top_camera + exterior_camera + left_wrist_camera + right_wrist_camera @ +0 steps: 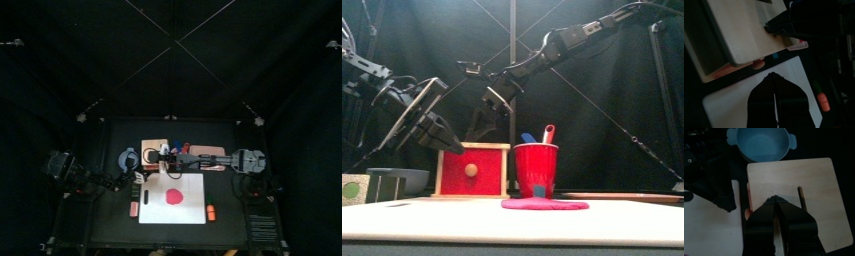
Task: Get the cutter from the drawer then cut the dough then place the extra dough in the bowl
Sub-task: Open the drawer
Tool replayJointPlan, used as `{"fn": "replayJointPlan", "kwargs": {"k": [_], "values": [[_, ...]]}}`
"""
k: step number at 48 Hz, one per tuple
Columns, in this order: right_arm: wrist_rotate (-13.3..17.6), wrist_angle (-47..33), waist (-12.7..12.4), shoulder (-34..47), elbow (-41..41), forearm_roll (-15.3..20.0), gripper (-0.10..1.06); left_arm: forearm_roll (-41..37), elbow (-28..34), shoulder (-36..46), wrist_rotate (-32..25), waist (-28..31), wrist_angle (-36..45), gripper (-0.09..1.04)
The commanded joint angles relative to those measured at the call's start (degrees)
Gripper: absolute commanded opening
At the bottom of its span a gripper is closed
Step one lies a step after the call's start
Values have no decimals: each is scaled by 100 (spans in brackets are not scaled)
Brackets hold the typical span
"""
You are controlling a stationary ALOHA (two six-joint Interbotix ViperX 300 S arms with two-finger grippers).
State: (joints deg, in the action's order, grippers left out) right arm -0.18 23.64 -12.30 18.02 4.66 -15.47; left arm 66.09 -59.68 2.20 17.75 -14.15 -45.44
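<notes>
Dim, black-curtained booth; only the white board point(191, 186) catches strong light.

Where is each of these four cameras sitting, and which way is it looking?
Top: high overhead, looking down on the table; both arms show.
Front: at the table's front edge, looking level at the red cup; both arms above.
Left wrist: on the left arm, facing the wooden box; left gripper shows.
Right wrist: on the right arm, above the wooden box; right gripper shows.
Shared: both wrist views see the wooden box.
</notes>
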Motion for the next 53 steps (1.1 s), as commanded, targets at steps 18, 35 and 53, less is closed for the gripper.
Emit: {"fn": "replayJointPlan", "kwargs": {"k": [18, 35, 53], "values": [[44, 35, -97, -448, -62, 105, 2, 229, -255, 26, -9, 18, -352, -2], [35, 70, -9, -308, 123, 316, 2, 132, -70, 0, -26, -18, -334, -2], [35, 70, 62, -185, 237, 360, 2, -185, 299, -378, 35, -35, -272, -2]]}}
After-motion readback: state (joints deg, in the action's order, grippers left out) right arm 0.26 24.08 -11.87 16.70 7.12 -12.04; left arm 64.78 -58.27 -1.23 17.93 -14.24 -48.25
